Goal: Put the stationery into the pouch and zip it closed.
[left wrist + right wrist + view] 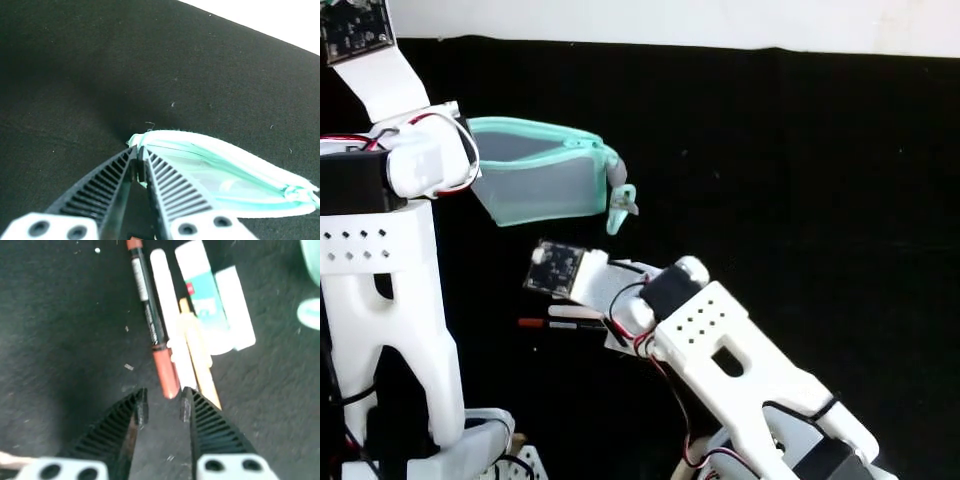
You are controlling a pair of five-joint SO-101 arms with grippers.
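A mint-green pouch (540,172) is held up at the back left with its zip mouth gaping (220,172) and its pull tab (620,207) hanging at the far end. My left gripper (137,162) is shut on the pouch's near end. The stationery lies in a bunch on the black cloth: a red-capped pen (149,322), a white pen (166,315), a pale wooden pencil (201,365), a white tube with a teal label (201,292) and a white eraser (235,305). My right gripper (163,407) stands open just short of the red pen's cap. In the high view the pens (560,320) poke out beside the right arm's wrist.
Black cloth (800,170) covers the table, with free room at the right and back. The left arm's white base (390,320) stands close beside the pens. A white wall edge runs along the back.
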